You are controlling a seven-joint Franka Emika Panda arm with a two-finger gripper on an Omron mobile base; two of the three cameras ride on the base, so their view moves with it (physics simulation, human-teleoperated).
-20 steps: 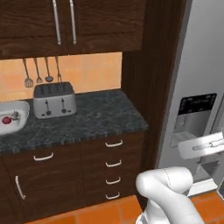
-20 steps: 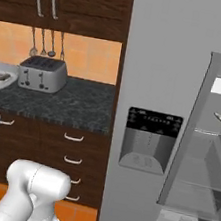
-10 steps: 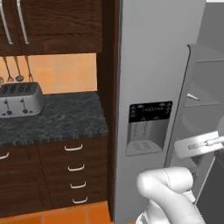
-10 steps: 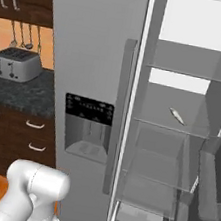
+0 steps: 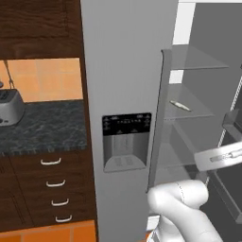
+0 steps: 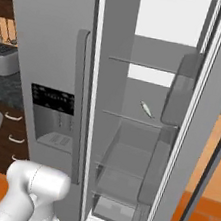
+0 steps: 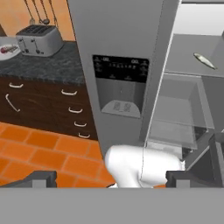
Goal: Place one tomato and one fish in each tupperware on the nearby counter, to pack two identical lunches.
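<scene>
While the end effector [image 7: 111, 178] gapes empty, a tupperware [image 7: 7, 48] sits edge-cropped beside the toaster [image 7: 39, 39].

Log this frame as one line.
fridge right door open | fish on glass shelf | claw open, empty | tupperware by toaster on counter

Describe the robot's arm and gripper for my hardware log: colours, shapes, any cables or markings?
The glossy white rounded arm has smooth bulbous tubular segments; a flatter pale grey link crosses the left base view. The gripper ends in two small dark grey blocky finger tips. No cables or markings visible.
</scene>
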